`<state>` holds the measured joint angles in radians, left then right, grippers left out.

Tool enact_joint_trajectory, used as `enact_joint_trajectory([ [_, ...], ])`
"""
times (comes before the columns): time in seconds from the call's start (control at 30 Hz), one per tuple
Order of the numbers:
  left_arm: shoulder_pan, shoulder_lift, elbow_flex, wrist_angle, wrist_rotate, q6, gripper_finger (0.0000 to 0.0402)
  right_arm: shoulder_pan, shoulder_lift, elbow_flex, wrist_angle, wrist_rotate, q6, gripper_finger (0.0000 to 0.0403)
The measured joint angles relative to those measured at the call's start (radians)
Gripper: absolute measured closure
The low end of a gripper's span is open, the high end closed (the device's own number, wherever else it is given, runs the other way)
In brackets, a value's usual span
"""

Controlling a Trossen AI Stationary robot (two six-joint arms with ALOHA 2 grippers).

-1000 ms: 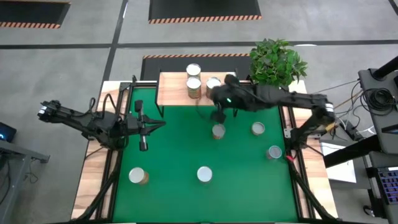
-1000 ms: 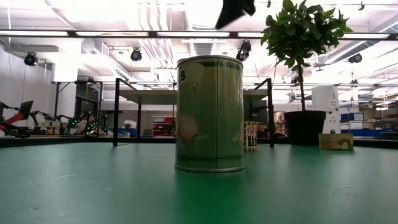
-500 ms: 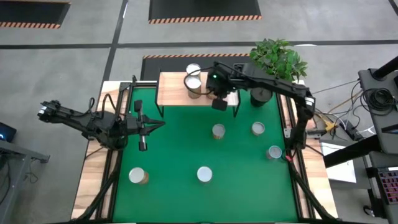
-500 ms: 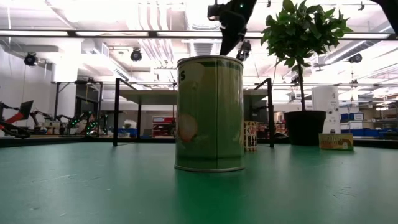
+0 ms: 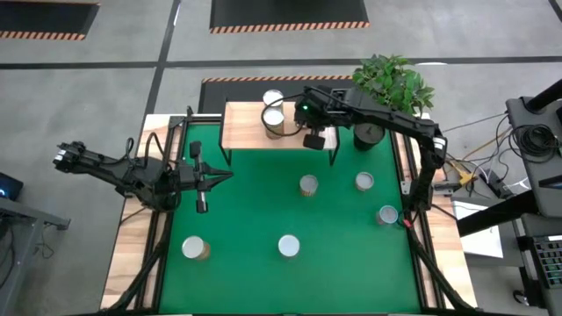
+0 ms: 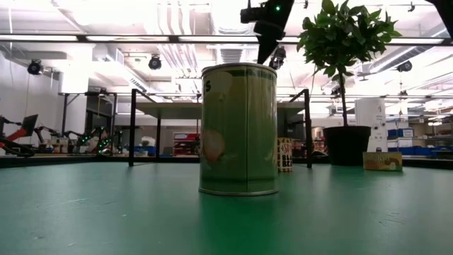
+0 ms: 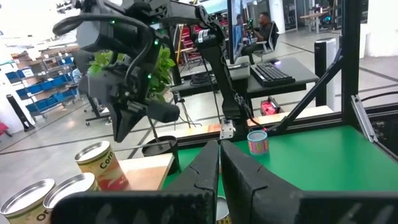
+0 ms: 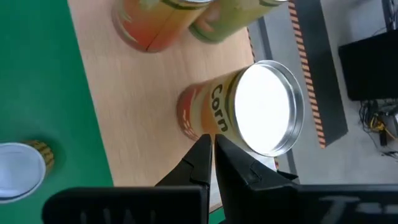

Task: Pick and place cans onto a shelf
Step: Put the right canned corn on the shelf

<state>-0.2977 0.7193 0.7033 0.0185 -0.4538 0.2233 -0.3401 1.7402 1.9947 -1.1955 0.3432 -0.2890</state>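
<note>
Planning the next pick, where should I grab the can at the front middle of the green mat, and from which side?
I'd grip its curved side wall below the silver top, coming straight down from above: the can stands upright with bare mat all around it.

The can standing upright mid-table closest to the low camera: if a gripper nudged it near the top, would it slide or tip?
The can looks taller than wide, so a high push would likely tip it. Its round wall would probably let it roll across the green mat afterwards.

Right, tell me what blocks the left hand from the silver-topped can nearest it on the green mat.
Nothing visible does: only bare green mat lies between the left hand and that silver-topped can.
</note>
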Motion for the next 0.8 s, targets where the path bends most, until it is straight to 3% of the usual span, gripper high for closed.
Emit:
enact_joint_trajectory([
  [0.8, 0.000, 0.000, 0.000, 0.005, 0.001, 0.000, 0.0402, -0.147, 0.118, 0.102, 0.053, -0.059, -0.043, 0.0394],
])
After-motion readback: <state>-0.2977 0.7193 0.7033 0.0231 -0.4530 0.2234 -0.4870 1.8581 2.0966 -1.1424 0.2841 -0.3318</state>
